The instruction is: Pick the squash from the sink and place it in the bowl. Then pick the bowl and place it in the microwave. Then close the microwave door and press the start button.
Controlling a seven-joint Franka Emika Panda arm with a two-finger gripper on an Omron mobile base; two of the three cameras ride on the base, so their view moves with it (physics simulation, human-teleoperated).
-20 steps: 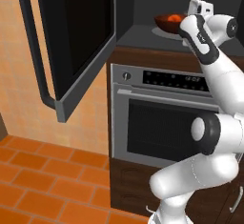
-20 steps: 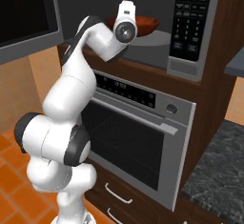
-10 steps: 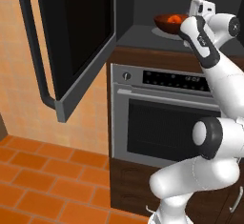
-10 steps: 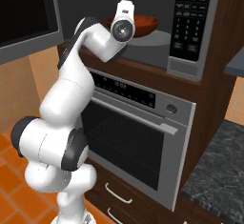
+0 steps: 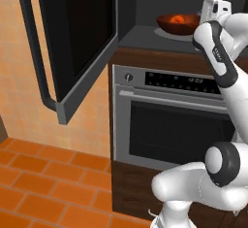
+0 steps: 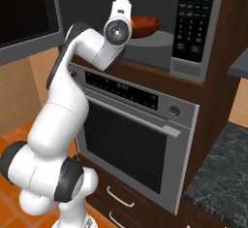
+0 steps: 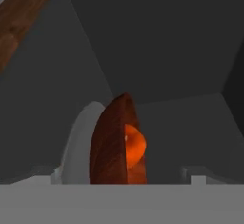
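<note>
Inside the microwave (image 6: 193,25), the glossy bowl (image 5: 178,24) (rigid, slippery, squash (image 7: 135,144) loose within) sits released, fingers (image 7: 198,176) spread wide; next, the stiff door's (image 5: 77,33) outer edge.

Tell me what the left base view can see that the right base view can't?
The left base view alone has the long dark handle of the microwave door, swung wide open, and it lets you peek into the bowl at the orange squash. The right base view alone has the microwave's button panel and a dark speckled counter. Both show the white arm, the bowl sitting inside the microwave, and the steel oven underneath.
</note>
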